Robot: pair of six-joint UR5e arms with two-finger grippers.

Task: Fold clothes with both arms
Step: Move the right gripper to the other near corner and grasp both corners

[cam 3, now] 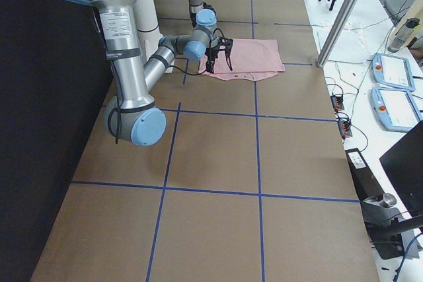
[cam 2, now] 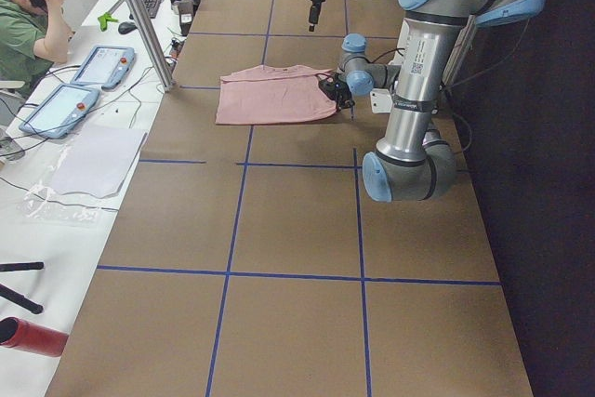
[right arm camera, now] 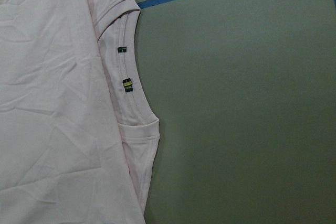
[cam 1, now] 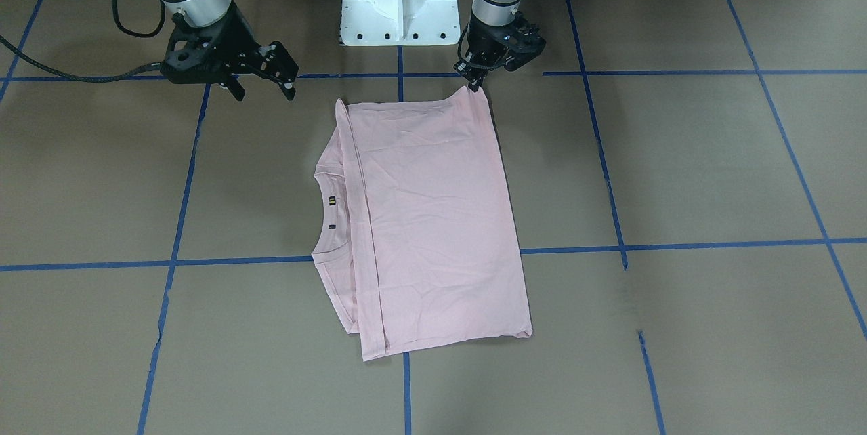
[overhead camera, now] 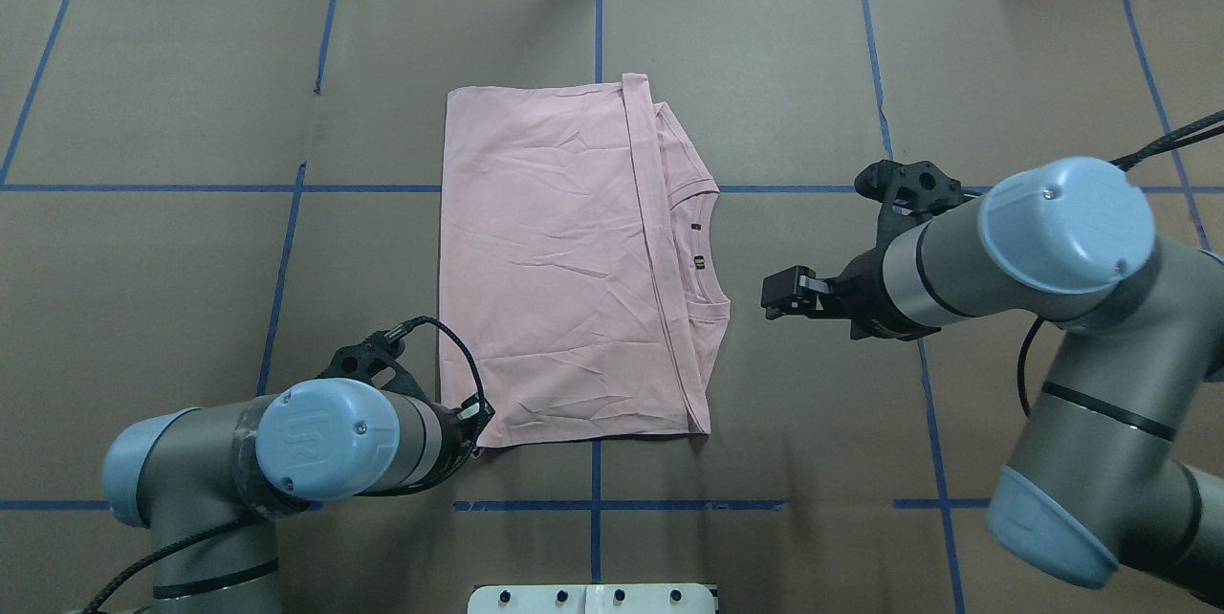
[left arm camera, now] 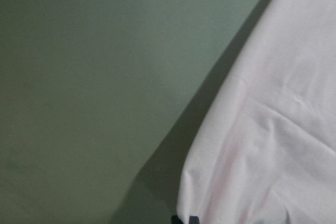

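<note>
The pale pink T-shirt (cam 1: 433, 218) lies folded in the middle of the table with its plain back up. Its ribbed collar (overhead camera: 706, 255) points to my right, and the print is hidden. My left gripper (cam 1: 475, 85) is low at the shirt's near left corner (overhead camera: 481, 423), its fingers pinched together on the fabric. The left wrist view shows the pink cloth (left arm camera: 273, 145) very close. My right gripper (cam 1: 263, 86) is open and empty, hovering off the cloth beyond the collar (overhead camera: 779, 294). The right wrist view shows the collar and labels (right arm camera: 126, 85).
The white pedestal (cam 1: 396, 1) stands at the robot's base. Blue tape lines (cam 1: 677, 245) cross the brown table cover. In the exterior left view, an operator (cam 2: 28, 16), tablets (cam 2: 98, 64) and a metal post (cam 2: 139, 16) are beside the table.
</note>
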